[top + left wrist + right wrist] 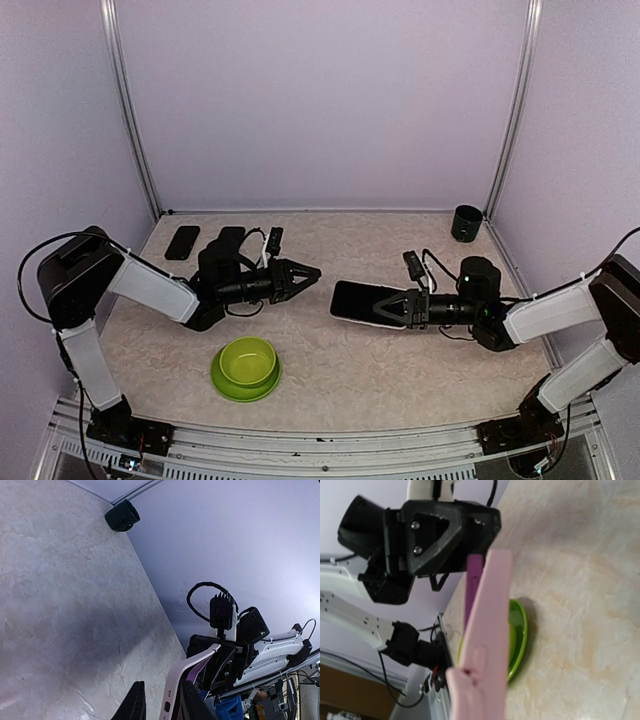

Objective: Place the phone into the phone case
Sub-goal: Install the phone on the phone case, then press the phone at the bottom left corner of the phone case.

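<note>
Top external shows my right fingers (402,308) clamped on the phone case (360,302), held out toward nine o'clock, probably so my left fingers (308,270), narrowly parted and empty, can reach it.

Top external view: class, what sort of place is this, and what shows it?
Probably a robot test cell: lilac walls on aluminium posts, two arms bolted at the table's near edge, and props like a green bowl and phone case.

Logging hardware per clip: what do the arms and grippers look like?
The left arm and right arm have white links between bulky black joints, with black cables looping outside. The left gripper and right gripper are black tapered triangular frames.
</note>
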